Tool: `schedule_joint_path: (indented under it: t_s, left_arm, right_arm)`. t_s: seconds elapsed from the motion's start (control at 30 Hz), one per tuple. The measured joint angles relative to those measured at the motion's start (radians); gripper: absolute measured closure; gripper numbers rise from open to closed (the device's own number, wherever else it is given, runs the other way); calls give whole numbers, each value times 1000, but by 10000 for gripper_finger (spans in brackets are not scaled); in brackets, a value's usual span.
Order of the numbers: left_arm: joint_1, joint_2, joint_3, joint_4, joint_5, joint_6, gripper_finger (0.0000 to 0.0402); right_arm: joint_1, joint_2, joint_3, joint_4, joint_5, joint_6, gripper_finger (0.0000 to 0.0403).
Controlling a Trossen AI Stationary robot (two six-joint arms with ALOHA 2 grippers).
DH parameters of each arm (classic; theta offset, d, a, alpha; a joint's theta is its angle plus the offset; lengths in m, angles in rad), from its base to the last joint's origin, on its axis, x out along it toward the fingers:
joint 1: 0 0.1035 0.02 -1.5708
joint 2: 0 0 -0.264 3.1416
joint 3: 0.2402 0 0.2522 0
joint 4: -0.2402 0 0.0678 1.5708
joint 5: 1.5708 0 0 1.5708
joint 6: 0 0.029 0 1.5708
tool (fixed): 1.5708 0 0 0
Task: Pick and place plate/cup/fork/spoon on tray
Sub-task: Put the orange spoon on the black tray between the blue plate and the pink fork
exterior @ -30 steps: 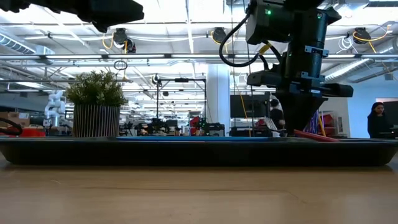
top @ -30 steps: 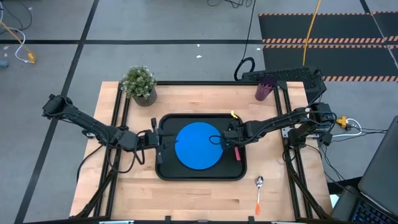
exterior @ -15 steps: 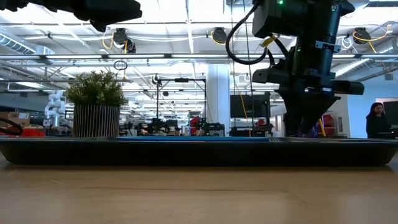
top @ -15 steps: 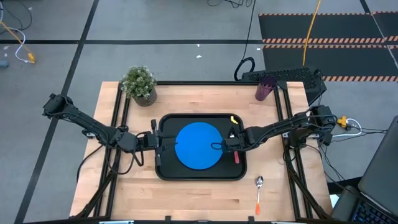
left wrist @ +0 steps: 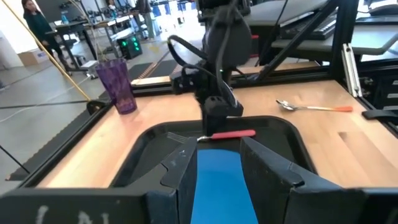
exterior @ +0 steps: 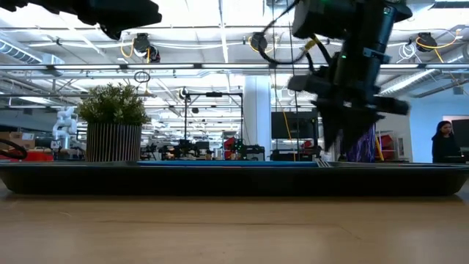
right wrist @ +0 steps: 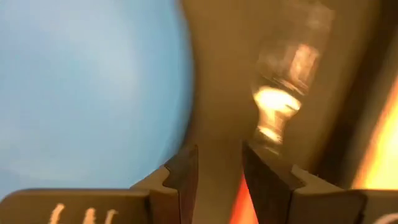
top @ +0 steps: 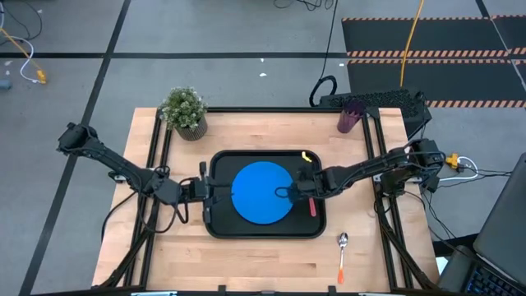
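The black tray lies mid-table with the blue plate flat in it. The fork lies in the tray right of the plate, its red-pink handle pointing toward the near edge. My right gripper is open just above the fork's tine end, at the plate's right edge. My left gripper is open at the tray's left rim, pointing at the plate. The spoon lies on the table near the tray's front right corner. The purple cup stands upright at the far right.
A potted plant stands at the table's far left corner. Black frame rails run along the table's left and right sides. Bare wood shows in front of the tray and to its far side. A person stands far off in the room.
My right gripper has brought the fork down from a tilt above the tray's rim, so that it lies in the tray. The gripper has then gone a little toward the table's left, over the plate's edge, while the fork has stayed put.
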Motion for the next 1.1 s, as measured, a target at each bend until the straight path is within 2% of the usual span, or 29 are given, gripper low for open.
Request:
schedule_joint_path:
  t_s: [0.2, 0.47, 0.87, 1.1]
  left_arm:
    - [-33, 0, 0, -4, -27, -14, 275]
    - [-58, 0, 0, -9, -50, -13, 275]
    - [-58, 0, 0, -7, -52, -4, 275]
    - [-58, 0, 0, -5, -52, -5, 275]
  right_arm:
    - [0, 0, 0, 136, 2, -40, 287]
    - [31, 0, 0, 42, -1, 31, 287]
    - [78, 15, 0, 34, 2, 79, 287]
    - [111, 8, 0, -31, -82, 123, 287]
